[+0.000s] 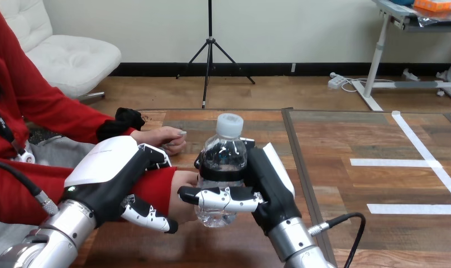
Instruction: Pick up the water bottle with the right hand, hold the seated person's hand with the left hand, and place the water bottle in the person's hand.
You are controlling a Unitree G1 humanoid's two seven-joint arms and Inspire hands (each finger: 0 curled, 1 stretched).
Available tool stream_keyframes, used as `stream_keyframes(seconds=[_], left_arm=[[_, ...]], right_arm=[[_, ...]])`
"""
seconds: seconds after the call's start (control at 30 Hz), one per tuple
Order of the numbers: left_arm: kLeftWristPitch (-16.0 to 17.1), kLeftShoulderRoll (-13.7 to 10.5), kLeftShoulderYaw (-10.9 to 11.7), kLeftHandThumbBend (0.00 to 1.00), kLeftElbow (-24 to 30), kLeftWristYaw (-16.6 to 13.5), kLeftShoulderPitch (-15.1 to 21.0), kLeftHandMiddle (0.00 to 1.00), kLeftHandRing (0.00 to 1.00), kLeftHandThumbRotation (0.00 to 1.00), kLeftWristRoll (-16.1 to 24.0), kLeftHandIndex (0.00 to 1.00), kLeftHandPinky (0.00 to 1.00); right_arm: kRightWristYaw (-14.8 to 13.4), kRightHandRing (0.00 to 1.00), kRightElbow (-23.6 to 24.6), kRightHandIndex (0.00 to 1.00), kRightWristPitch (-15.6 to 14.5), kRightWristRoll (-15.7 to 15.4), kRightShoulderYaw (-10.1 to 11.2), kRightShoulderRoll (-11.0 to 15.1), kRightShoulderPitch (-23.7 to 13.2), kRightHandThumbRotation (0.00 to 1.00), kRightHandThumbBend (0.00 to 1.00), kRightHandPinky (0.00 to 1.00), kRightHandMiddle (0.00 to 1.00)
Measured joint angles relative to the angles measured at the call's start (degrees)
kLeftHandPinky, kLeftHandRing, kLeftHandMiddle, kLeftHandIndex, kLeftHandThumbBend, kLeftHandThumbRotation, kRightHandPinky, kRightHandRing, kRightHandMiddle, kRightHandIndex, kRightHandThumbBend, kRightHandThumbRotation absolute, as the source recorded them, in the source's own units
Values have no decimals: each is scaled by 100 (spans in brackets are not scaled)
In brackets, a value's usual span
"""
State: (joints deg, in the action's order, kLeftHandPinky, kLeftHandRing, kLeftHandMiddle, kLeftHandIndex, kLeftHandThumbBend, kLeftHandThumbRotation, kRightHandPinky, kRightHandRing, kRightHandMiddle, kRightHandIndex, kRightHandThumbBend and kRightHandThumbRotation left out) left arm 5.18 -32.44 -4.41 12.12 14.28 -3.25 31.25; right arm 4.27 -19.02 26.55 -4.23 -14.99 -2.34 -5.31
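A clear water bottle [223,159] with a white cap stands upright just above the table's middle. My right hand [273,181] is shut on it, thumb across its front and fingers behind it. The person's nearer hand [183,192] reaches in from the left and touches the bottle's lower left side; it is partly hidden. My left hand [109,176] lies over that arm's red-sleeved wrist [156,184], fingers curled over the far side and thumb along the near side. The person's farther hand [163,138] rests loosely closed on the table behind.
The wooden table [335,139] has a dark seam running front to back right of the bottle. White tape lines [430,163] mark its right part. A black cable [354,226] loops beside my right forearm.
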Motion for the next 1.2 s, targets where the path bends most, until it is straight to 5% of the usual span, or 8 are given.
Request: stream_keyframes(seconds=[0.83,1.2], left_arm=[[88,6,23,99,79,7,-9,43,39,0,-138,44,34],[88,7,23,100,80,48,-9,43,38,0,-146,44,33]], right_arm=[[253,29,962,38,-59,134,52,-5,-137,0,85,24,35],[253,30,1002,38,-77,142,70,-12,-380,0,85,26,36]])
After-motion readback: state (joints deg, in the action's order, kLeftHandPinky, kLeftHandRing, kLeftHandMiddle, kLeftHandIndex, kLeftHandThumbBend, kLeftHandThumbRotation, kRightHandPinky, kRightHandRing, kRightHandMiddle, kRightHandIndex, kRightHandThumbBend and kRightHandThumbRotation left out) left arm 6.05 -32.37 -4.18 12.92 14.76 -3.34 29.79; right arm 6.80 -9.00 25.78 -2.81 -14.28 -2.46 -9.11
